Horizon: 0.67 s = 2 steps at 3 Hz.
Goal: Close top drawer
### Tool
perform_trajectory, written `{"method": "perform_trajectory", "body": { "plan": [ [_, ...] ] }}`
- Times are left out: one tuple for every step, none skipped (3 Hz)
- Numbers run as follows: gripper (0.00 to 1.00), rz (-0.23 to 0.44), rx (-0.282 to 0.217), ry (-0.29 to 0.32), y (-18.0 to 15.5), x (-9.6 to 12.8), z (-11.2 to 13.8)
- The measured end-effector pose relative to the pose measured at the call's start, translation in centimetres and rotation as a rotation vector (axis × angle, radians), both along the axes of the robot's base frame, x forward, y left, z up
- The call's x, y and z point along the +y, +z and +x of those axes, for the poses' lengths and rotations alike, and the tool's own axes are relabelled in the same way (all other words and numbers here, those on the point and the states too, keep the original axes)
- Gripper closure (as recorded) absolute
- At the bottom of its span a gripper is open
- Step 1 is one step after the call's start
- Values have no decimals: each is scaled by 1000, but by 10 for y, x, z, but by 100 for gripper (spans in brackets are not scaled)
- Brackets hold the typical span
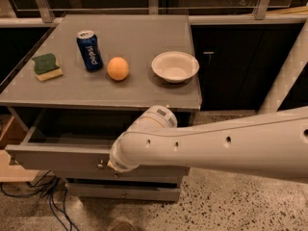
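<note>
The top drawer (53, 158) is a wide shallow grey drawer, pulled out from under the grey cabinet top (144, 88). Its flat front panel carries a small round metal knob (101, 166). My white arm (202, 146) reaches in from the right across the drawer front. My gripper (113, 167) is at the arm's end, against the front panel just right of the knob, mostly hidden behind the wrist. A lower drawer front (120, 191) sits below.
On the cabinet top stand a blue can (89, 50), an orange (118, 68), a white bowl (175, 66) and a green-and-yellow sponge (46, 66). Cables (33, 196) lie on the speckled floor at the left. A dark cabinet (231, 66) stands to the right.
</note>
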<state>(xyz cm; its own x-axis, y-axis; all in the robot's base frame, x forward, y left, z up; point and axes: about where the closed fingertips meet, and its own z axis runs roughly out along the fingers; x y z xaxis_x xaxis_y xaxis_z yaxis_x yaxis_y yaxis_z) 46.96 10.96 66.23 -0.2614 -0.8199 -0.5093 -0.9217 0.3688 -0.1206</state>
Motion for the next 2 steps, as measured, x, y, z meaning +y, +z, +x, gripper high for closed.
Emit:
{"method": "perform_trajectory", "body": {
  "plan": [
    [49,0,0,0,0,0,0],
    [27,0,0,0,0,0,0]
  ]
}}
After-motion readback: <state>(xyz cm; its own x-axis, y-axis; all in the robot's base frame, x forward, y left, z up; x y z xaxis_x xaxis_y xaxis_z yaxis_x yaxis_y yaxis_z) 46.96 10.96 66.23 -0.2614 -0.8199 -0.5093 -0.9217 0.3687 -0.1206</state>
